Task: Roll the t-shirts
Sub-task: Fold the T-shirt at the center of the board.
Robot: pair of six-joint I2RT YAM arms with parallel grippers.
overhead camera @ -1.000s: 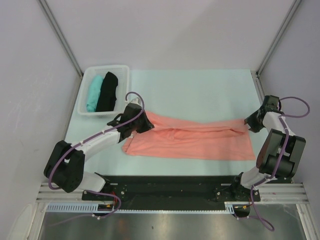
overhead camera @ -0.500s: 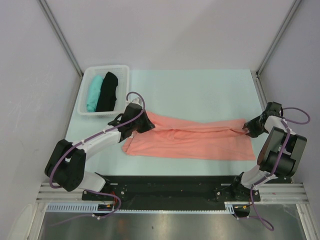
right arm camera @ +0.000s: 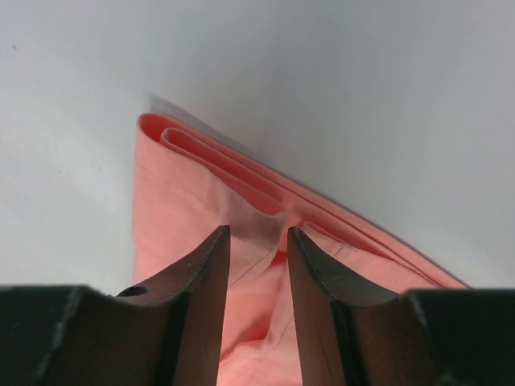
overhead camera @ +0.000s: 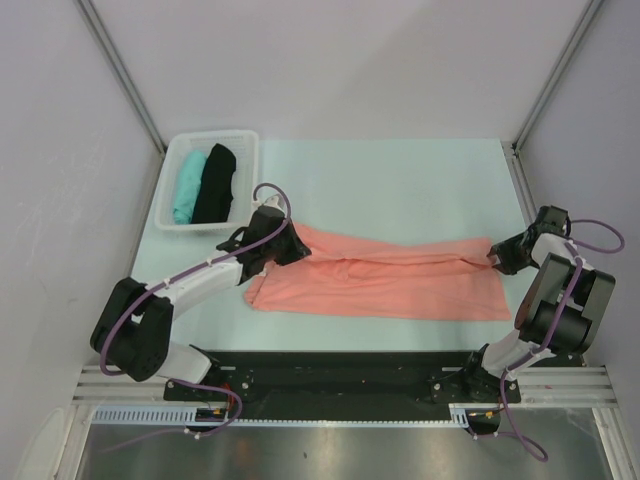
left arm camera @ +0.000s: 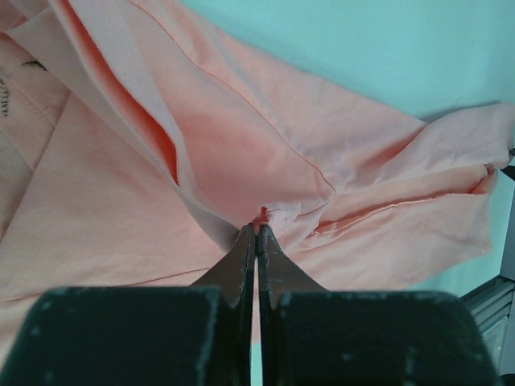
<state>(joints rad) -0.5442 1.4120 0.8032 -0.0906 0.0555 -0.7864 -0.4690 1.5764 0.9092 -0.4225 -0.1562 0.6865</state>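
The salmon-pink t-shirt [overhead camera: 400, 285] lies folded into a long band across the mat. My left gripper [overhead camera: 290, 246] is at its left end. In the left wrist view the gripper [left arm camera: 257, 230] is shut on a bunched fold of the pink cloth [left arm camera: 121, 209]. My right gripper [overhead camera: 497, 257] is at the shirt's far right corner. In the right wrist view it [right arm camera: 257, 235] is open, its fingers either side of the folded cloth [right arm camera: 185, 201]. The teal t-shirt [overhead camera: 187, 185] and the black t-shirt [overhead camera: 214, 183] lie rolled in the basket.
A white basket [overhead camera: 250, 160] stands at the mat's far left corner. The pale mint mat [overhead camera: 400, 190] stretches behind the shirt. Grey walls close in on both sides. A black rail [overhead camera: 340, 372] runs along the near edge.
My right wrist has shifted a little right and toward the near edge, lower over the shirt's right corner. My left arm and the shirt have hardly moved.
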